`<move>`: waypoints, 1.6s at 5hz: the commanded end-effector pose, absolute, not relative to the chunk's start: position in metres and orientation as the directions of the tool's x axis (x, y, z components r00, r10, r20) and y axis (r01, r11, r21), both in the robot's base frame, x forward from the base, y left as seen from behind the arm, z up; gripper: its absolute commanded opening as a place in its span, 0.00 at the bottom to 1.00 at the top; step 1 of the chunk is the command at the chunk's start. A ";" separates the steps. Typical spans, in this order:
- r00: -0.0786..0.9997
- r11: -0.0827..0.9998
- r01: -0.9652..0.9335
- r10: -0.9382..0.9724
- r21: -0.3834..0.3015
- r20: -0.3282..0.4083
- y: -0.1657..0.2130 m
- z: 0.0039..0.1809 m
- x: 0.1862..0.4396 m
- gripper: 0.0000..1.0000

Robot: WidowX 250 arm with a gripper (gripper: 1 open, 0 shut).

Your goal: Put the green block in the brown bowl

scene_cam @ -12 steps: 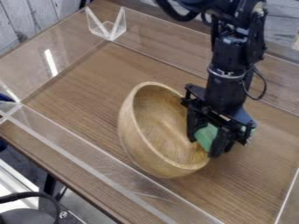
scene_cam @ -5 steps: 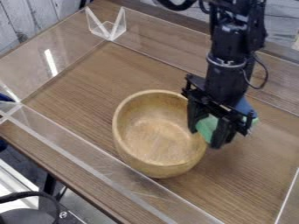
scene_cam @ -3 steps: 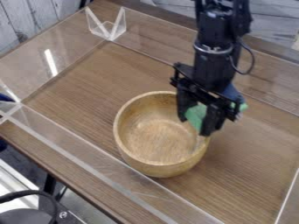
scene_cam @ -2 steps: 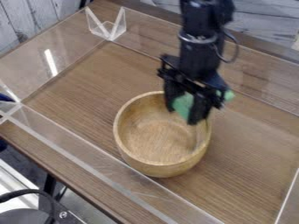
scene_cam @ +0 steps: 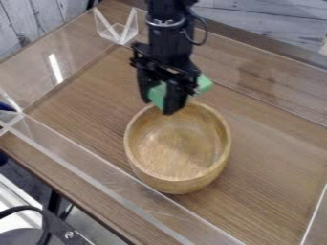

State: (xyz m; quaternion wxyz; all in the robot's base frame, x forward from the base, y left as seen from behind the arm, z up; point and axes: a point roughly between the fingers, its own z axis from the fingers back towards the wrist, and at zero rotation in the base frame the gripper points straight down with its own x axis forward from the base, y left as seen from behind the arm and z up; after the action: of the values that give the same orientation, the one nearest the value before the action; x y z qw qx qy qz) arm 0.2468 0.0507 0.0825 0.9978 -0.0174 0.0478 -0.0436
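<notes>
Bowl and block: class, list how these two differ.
The bowl is light brown, the block bright green. The bowl is round and hollow; the block looks straight-sided. The bowl is much larger than the block. The bowl sits on the table, while the block is up at the gripper.

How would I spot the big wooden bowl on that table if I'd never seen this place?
Look at the wooden tabletop and find the black robot arm reaching down over it. Just below the arm's gripper sits a large, round, light-brown bowl. It is the only round, hollow wooden thing there, unlike the small bright green block at the gripper.
</notes>
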 end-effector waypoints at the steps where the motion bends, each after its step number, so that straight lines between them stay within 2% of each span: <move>1: 0.990 0.991 0.132 -0.133 -0.028 -0.042 0.034 0.091 0.258 0.00; 4: 0.969 0.972 0.232 -0.235 -0.046 -0.071 -0.011 0.072 0.247 0.00; 6: 0.956 0.960 0.274 -0.278 -0.054 -0.090 -0.024 0.056 0.246 0.00; 8: 0.956 0.957 0.282 -0.286 -0.062 -0.071 -0.031 0.058 0.250 0.00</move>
State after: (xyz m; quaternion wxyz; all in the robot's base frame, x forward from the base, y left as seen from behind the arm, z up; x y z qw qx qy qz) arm 0.2401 -0.0275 0.0476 0.9877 -0.0264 0.0665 -0.1388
